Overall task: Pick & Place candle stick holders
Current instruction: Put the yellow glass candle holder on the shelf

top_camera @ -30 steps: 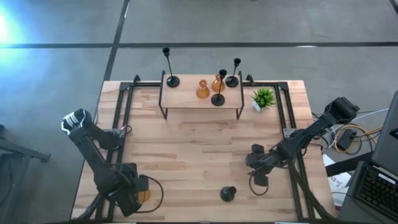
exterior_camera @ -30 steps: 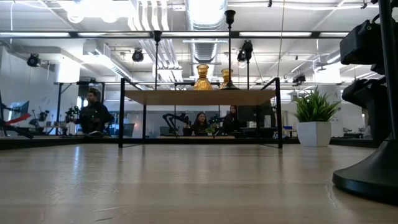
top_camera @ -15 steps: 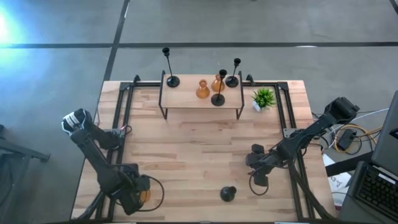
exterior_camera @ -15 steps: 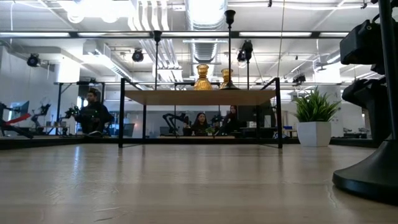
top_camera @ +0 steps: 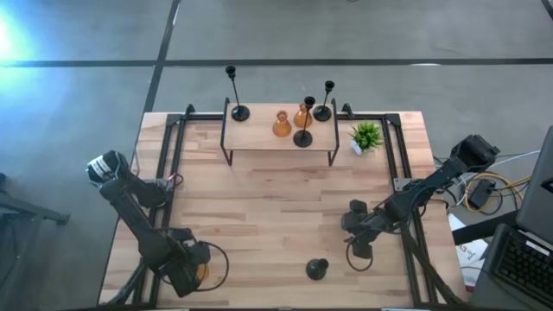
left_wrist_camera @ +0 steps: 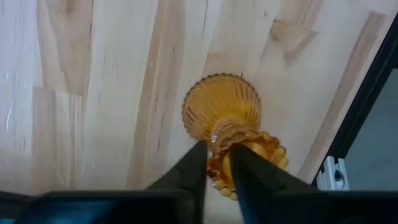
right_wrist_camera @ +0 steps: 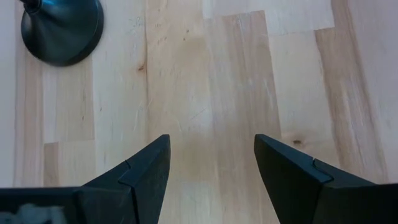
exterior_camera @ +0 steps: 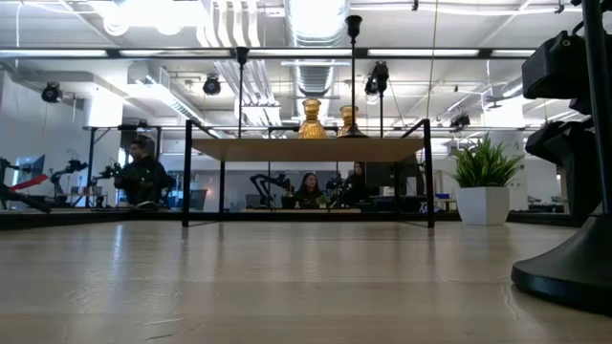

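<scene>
At the table's seven o'clock corner, the left gripper (left_wrist_camera: 216,163) pinches the narrow neck of an amber holder (left_wrist_camera: 230,124) standing beside the table frame (left_wrist_camera: 367,99). Best to lift straight up, keeping it upright and clear of the frame. The right gripper (right_wrist_camera: 211,163) waits spread at four o'clock, near a black holder (right_wrist_camera: 62,28).

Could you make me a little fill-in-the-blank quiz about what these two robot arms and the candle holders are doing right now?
1. The left claw has its fingers pinched on the neck of an ____-coloured holder.
2. The right claw stands ____, with only bare table between its fingers.
3. On the raised shelf stand ____ black holders and two amber ones.
4. The green plant stands beside the shelf's ____ end in the high view.

Missing words: amber; open; three; right
</scene>
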`<state>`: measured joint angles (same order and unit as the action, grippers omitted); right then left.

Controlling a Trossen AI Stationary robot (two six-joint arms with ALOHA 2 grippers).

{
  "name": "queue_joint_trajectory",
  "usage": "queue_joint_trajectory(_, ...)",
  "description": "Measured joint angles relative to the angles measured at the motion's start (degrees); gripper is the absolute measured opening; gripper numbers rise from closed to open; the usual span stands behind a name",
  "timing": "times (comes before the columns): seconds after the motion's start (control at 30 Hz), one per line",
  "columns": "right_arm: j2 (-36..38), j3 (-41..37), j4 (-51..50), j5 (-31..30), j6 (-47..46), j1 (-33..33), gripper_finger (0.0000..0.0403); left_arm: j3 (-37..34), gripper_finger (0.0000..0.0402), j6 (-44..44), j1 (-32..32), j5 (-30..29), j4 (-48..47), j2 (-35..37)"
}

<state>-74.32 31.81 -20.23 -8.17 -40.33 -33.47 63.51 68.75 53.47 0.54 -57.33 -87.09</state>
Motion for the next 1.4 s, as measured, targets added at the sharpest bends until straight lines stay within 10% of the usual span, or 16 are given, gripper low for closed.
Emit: queue_joint_trajectory(1.4,0.00,-0.02,0.24,-2.99,0.36,0.00,0.0226,17.79,0.0027,-1.02,-35.19,-3.34,0.94,6.78)
